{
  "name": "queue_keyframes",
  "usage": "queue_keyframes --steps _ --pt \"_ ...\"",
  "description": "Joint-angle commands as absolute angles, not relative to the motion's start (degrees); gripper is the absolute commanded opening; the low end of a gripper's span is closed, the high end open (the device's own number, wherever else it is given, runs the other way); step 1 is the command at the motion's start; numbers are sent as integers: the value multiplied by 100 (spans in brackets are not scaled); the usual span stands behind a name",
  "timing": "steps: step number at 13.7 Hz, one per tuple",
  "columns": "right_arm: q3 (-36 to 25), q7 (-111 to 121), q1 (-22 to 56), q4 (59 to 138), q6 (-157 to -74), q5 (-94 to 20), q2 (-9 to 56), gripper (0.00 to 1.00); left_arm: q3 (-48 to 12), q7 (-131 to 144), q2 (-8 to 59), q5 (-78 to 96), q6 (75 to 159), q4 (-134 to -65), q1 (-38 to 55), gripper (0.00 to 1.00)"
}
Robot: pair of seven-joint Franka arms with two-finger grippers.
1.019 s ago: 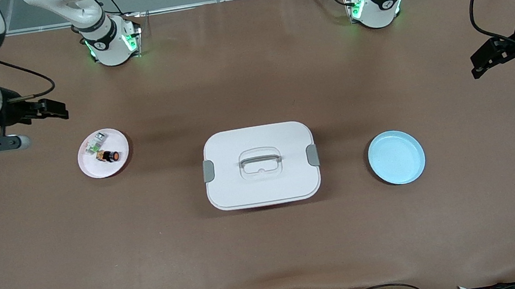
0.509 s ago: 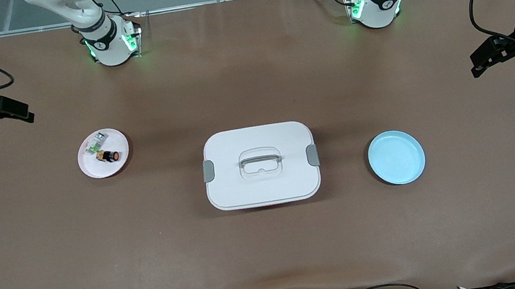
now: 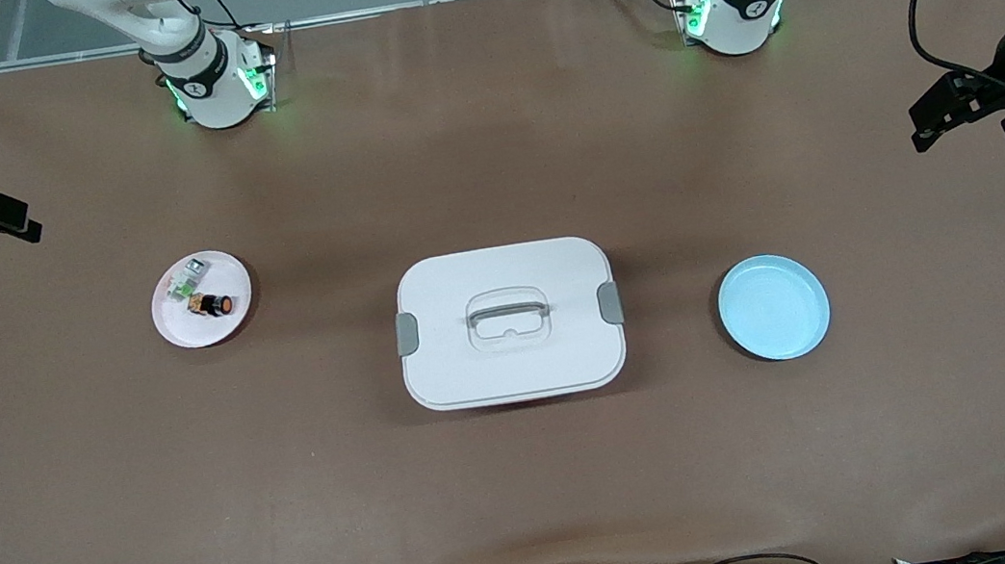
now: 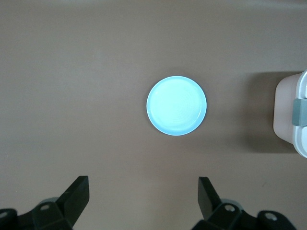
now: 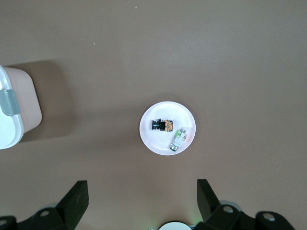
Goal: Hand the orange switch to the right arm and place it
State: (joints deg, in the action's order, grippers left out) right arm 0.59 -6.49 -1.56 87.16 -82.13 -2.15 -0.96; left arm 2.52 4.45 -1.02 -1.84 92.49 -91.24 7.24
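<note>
The orange switch is a tiny black cylinder with a round orange end. It lies on a small pink-white plate toward the right arm's end of the table, beside a small grey-white piece with a green part. The right wrist view shows the switch on that plate too. My right gripper is open and empty, high at the table's edge, away from the plate. My left gripper is open and empty, high over the left arm's end of the table, apart from the blue plate.
A white lidded box with grey latches and a handle stands mid-table between the two plates. The empty blue plate also shows in the left wrist view. Both arm bases stand along the table's edge farthest from the camera.
My right gripper has drawn back from near the pink-white plate out toward the table's edge. My left gripper has barely shifted. The switch has not moved.
</note>
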Motion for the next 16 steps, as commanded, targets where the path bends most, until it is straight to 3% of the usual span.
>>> queue_keyframes --steps 1,16 --pt "105 -651 -325 8499 -8095 -219 -18 100 264 316 -255 -114 9220 -9229 765 100" --pt "149 -624 -308 8253 -7989 -220 -53 100 53 351 -316 -114 9114 -9308 712 100"
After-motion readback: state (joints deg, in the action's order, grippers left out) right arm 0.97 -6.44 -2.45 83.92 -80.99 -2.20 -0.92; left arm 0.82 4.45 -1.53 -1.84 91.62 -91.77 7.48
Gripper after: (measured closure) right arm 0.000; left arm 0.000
